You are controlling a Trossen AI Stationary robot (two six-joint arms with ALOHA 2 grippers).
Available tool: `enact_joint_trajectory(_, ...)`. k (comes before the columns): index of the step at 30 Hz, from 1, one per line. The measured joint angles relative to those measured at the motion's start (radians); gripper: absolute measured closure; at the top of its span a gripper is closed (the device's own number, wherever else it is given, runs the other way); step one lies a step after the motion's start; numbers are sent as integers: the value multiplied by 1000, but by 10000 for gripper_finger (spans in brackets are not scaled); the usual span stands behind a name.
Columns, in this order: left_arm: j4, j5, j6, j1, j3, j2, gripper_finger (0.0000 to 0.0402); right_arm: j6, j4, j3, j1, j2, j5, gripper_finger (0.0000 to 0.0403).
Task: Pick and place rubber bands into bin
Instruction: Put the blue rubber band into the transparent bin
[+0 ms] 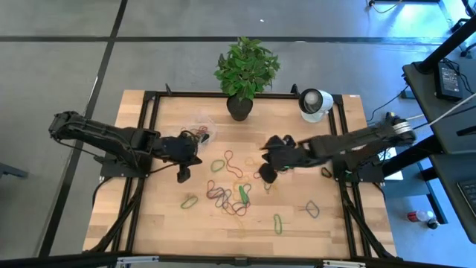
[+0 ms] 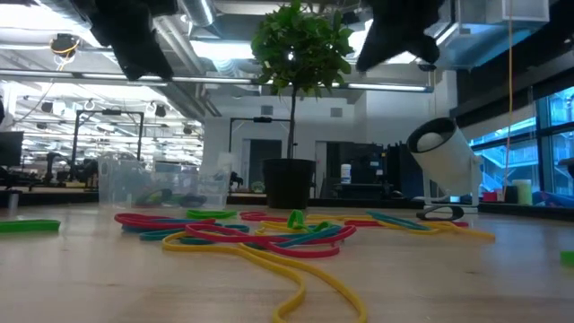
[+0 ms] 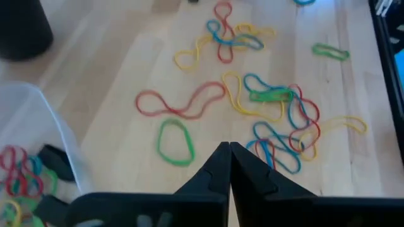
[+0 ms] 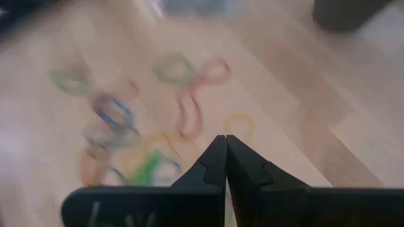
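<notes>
Rubber bands (image 1: 230, 195) lie scattered across the middle of the wooden table (image 1: 149, 216) in the high view, with single loops further out toward the near edge and the right side. The clear bin (image 1: 199, 134) sits toward the far side, left of the black plant pot (image 1: 239, 109), with a few bands already inside. The left gripper (image 1: 183, 176) hangs over the table just beside the bin; the right gripper (image 1: 266, 176) is over the right part of the scatter. A white round device (image 1: 315, 103) stands at the far right corner.

From table height, the tangle of bands (image 2: 260, 235) fills the foreground, the bin (image 2: 161, 184) behind it at left, the pot (image 2: 289, 184) at centre and the white device (image 2: 444, 154) at right.

The left wrist view shows the left gripper (image 3: 230, 150) with fingers pressed together and nothing between them, above the wood near a green loop (image 3: 175, 142) and a red loop (image 3: 183, 104); the bin's wall (image 3: 38, 120) is alongside.

The right wrist view, blurred, shows the right gripper (image 4: 226, 142) likewise closed and empty above the bands (image 4: 126, 145).
</notes>
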Motion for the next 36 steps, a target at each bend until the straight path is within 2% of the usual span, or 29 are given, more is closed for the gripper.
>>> enact_joint_trajectory(6,12,-31,40,0,0,-42,400,-63,-178,171,-57,244,-121,391)
enact_joint_trajectory(12,25,-31,29,-4,0,-47,400,-48,-260,230,-80,378,-199,389)
enact_joint_trajectory(16,25,-31,7,-14,0,-40,400,-48,-287,204,-80,401,-256,368)
enact_joint_trajectory(19,25,-30,-42,-22,0,-40,400,-48,-316,176,-79,409,-261,343)
enact_joint_trajectory(25,26,-34,-57,-54,0,-40,400,-84,-268,105,-81,409,-260,300)
enact_joint_trajectory(36,33,-54,-77,-56,0,-40,400,-107,-55,-70,-105,409,-258,291)
